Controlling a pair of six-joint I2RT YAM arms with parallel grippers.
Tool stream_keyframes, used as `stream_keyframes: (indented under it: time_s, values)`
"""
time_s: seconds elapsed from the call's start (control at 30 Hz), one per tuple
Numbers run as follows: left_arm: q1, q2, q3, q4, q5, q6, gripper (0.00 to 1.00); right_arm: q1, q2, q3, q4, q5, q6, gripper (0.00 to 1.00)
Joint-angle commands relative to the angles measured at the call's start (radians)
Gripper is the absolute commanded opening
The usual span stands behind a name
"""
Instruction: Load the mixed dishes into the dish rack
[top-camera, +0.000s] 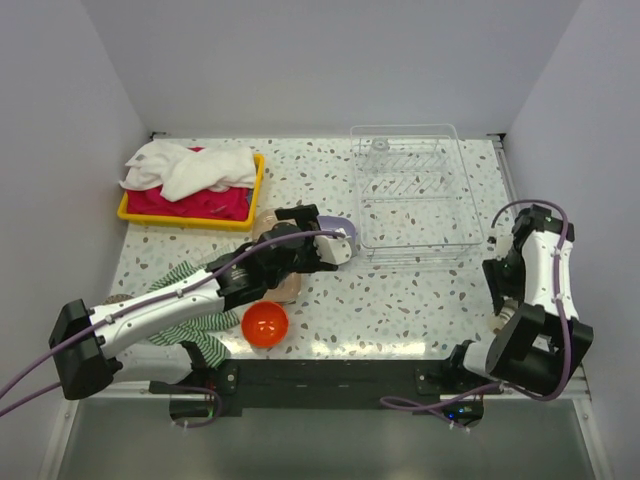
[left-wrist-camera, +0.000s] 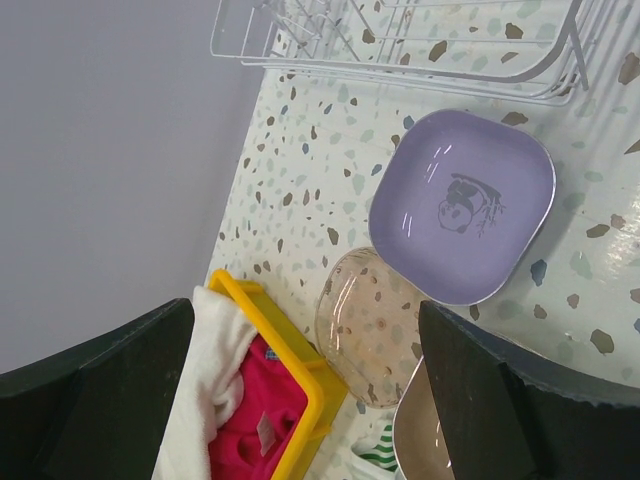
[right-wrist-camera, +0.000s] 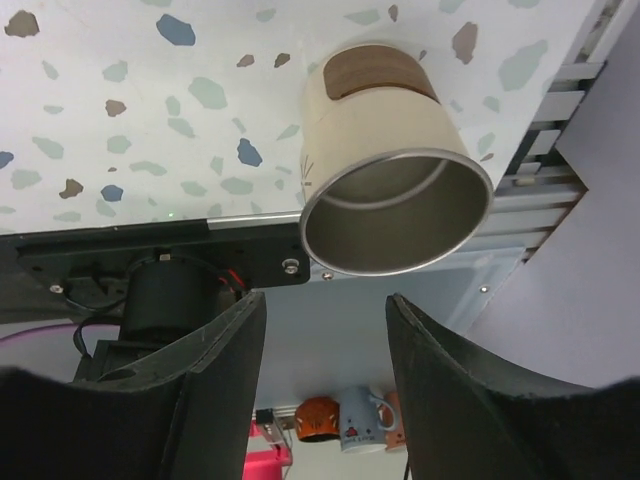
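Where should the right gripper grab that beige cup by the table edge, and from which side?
Grip the cup by its rim wall. It stands upright with its open mouth facing the right gripper, and no handle shows, so come from above, one finger inside and one outside, probably on the near side.

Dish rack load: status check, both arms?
Left gripper open by lilac plate; right gripper half open, closing at beige cup. Both dishes outside dish rack. Plate-to-rack path unobstructed.
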Motion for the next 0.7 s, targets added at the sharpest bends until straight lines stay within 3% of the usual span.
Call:
stream_keyframes:
  time_s: [0.0,0.33,0.43,0.57,0.67]
  values:
    - [0.01,0.021,0.053,0.013,0.002,-0.006,1.0,-0.016,0.013,-0.053,0.028,-0.03,-0.047,0.51]
    - [0.011,0.039,0.054,0.024,0.004,-0.033,1.0,-0.019,0.065,-0.102,0.12,-0.023,-0.07,0.28]
    - [0.011,0.055,0.063,0.025,0.016,-0.059,1.0,-0.019,0.089,-0.113,0.135,-0.01,-0.072,0.27]
    - [0.019,0.088,0.102,0.015,0.019,-0.105,1.0,-0.02,0.116,-0.09,0.129,-0.01,-0.072,0.06]
    - [0.047,0.148,0.17,-0.039,0.043,-0.165,1.0,-0.02,0.117,-0.05,0.108,-0.009,-0.085,0.0]
